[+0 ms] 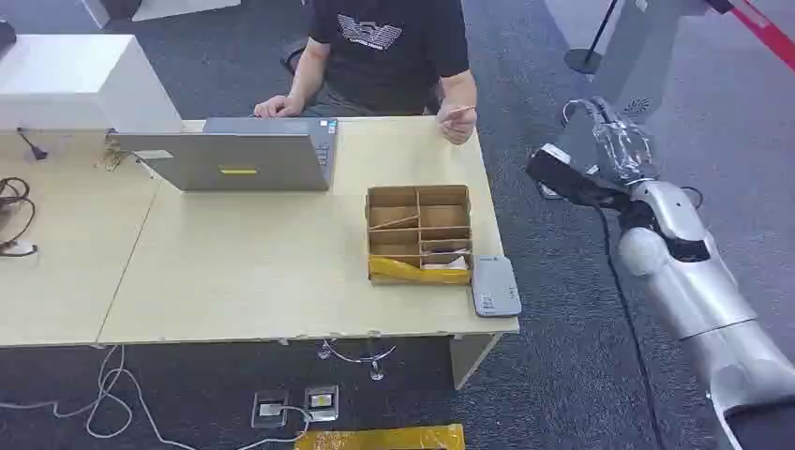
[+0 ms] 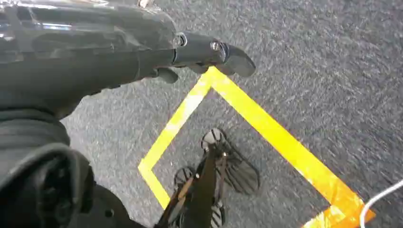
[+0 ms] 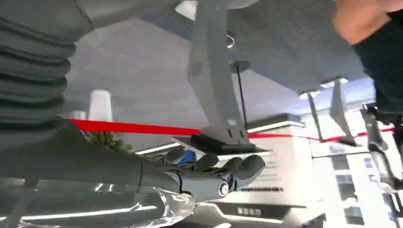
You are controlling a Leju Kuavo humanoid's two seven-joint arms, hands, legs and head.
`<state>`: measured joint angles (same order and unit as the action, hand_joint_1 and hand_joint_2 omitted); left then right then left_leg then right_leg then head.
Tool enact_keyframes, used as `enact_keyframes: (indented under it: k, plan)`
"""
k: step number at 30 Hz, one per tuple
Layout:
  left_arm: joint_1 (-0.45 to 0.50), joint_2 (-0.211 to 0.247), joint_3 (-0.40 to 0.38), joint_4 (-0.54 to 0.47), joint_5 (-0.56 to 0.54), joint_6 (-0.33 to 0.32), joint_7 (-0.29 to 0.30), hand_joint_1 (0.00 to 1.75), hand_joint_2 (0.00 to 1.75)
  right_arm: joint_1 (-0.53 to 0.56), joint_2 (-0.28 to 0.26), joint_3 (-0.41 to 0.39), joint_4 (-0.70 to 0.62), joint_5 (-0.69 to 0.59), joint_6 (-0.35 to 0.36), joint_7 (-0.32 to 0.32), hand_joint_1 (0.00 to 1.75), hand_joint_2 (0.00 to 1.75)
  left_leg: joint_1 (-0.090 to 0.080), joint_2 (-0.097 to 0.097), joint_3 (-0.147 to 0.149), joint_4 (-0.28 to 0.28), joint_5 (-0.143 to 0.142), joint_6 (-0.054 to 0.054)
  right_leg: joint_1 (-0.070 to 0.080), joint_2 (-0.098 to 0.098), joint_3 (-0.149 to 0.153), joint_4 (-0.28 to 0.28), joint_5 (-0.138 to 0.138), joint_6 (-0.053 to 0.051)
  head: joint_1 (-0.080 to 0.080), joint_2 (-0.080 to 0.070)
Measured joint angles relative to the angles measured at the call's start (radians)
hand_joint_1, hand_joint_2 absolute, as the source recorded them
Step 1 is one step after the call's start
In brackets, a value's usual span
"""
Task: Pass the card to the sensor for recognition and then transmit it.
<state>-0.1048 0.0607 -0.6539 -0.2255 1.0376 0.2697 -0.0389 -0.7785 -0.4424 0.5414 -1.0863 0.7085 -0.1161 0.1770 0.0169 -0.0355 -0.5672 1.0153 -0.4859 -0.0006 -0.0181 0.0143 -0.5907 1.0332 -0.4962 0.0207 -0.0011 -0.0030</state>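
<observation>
At the far right corner of the bench (image 1: 234,281), a seated person (image 1: 389,47) pinches the card (image 1: 459,112) in a raised hand, offered outward toward your right side, which reads as a handover waiting to be met. Your right hand (image 1: 623,141) is lifted off the bench's right edge, near the card but apart from it, and holds nothing; the right wrist view shows its fingers (image 3: 237,167) lying loosely together and extended, released rather than clenched. That posture suits receiving the card, in my judgement. The grey card sensor (image 1: 495,286) lies at the bench's near right edge, just beside the compartmented cardboard box (image 1: 419,234), so the card once taken has a short path to it. An open laptop (image 1: 234,155) stands in front of the person. The left wrist view adds what the head view lacks: your left hand (image 2: 199,54) hangs over grey carpet and yellow floor tape (image 2: 266,128), its fingers extended and grasping nothing. The head view alone gives the card's position; in the right wrist view only the person's forearm is seen.
</observation>
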Motion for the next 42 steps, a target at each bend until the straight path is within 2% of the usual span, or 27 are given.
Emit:
enact_keyframes:
  k: [5,10,15,23,24,25,33,42]
  plan:
    - [0.0,0.0,-0.014,0.0,0.0,0.003,0.003,0.0,0.0,-0.059,0.085,0.106,0.132,0.05,-0.067,0.001,0.0,1.75,0.0,-0.001,0.001,0.0,0.0,0.0,0.0,0.0,0.0,0.0,0.0,0.0,0.001,0.0]
    - [0.0,0.0,-0.026,0.0,0.0,0.003,0.004,0.0,0.0,-0.086,0.137,0.165,0.237,0.053,-0.118,-0.005,0.0,1.75,0.0,0.0,0.001,0.0,0.0,0.0,0.0,0.0,0.0,0.0,0.0,0.0,0.0,0.0]
    - [0.001,0.0,-0.033,0.0,0.006,0.008,0.005,0.0,0.0,-0.105,0.181,0.198,0.341,0.046,-0.15,-0.022,0.0,1.75,0.0,0.0,0.001,0.0,0.0,0.0,0.0,0.0,0.0,0.0,0.0,0.0,0.0,0.0]
    - [0.004,0.0,-0.039,0.0,0.01,0.016,0.016,0.0,0.0,-0.124,0.218,0.218,0.439,0.03,-0.173,-0.039,0.0,1.75,0.0,0.001,0.001,0.0,0.0,0.0,0.0,0.001,-0.001,-0.001,0.0,0.0,0.0,0.0]
    - [0.004,0.0,-0.04,0.0,0.01,0.016,0.017,0.0,0.0,-0.124,0.222,0.219,0.449,0.03,-0.178,-0.038,1.55,1.75,0.0,0.0,0.001,0.0,0.0,0.0,0.0,0.0,-0.001,0.0,0.0,0.0,0.001,0.0]
    - [0.004,0.0,-0.04,0.0,0.01,0.016,0.017,0.0,0.0,-0.124,0.224,0.22,0.455,0.031,-0.182,-0.038,1.75,1.75,0.0,0.0,0.001,0.0,0.0,0.0,0.0,0.001,-0.001,-0.001,0.0,0.0,0.001,0.0]
    - [0.004,0.002,-0.05,0.0,0.01,0.011,0.016,0.0,0.0,-0.124,0.233,0.236,0.488,0.037,-0.233,-0.032,1.75,1.75,0.0,0.001,0.001,0.0,0.0,0.0,0.0,0.001,-0.001,-0.001,0.0,0.0,0.001,0.0]
    - [0.003,0.002,-0.058,0.0,0.01,0.007,0.016,0.0,0.0,-0.125,0.235,0.247,0.498,0.047,-0.241,-0.021,1.75,1.75,0.0,0.001,0.001,0.0,0.0,0.0,0.0,0.001,-0.001,-0.001,0.0,0.0,0.0,0.0]
